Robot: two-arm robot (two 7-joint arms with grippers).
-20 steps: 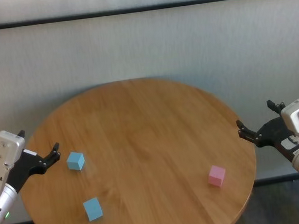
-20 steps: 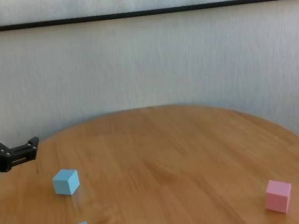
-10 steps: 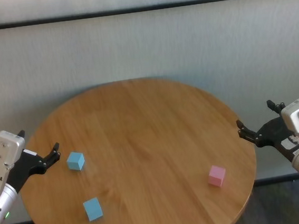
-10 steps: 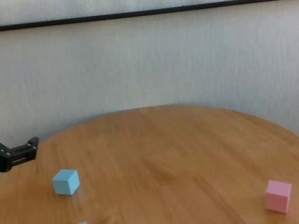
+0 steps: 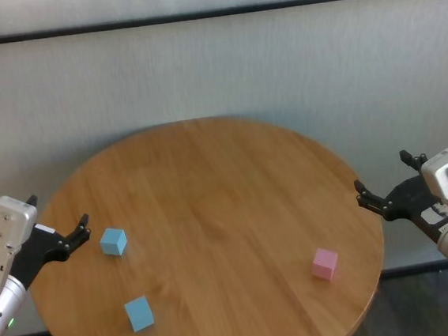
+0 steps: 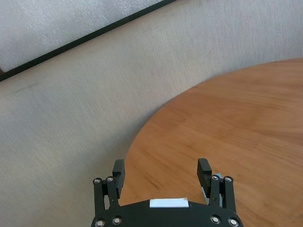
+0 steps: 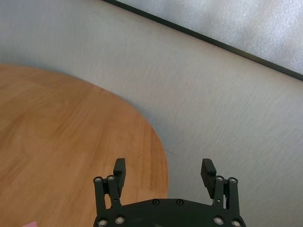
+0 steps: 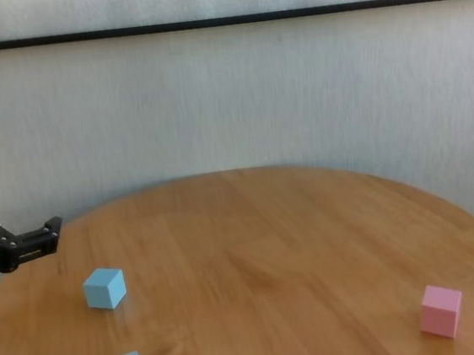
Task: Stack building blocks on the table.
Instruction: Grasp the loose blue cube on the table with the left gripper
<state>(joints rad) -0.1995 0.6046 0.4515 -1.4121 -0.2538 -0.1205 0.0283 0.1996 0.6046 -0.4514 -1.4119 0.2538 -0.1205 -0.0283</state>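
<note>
Head view: nothing stacked yet. Two blue blocks (image 5: 114, 241) (image 5: 140, 313) lie left on the table (image 5: 210, 185), pink block (image 5: 324, 263) right, all apart. Left tool (image 5: 65, 234) and right tool (image 5: 385, 194) hover at the edges, wide open, empty.

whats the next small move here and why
Probably bring the left end effector over the farther blue block. All three blocks lie apart on the table, none stacked. That block is nearest, and both end effectors are open and empty; the right end effector waits at the table's edge.
</note>
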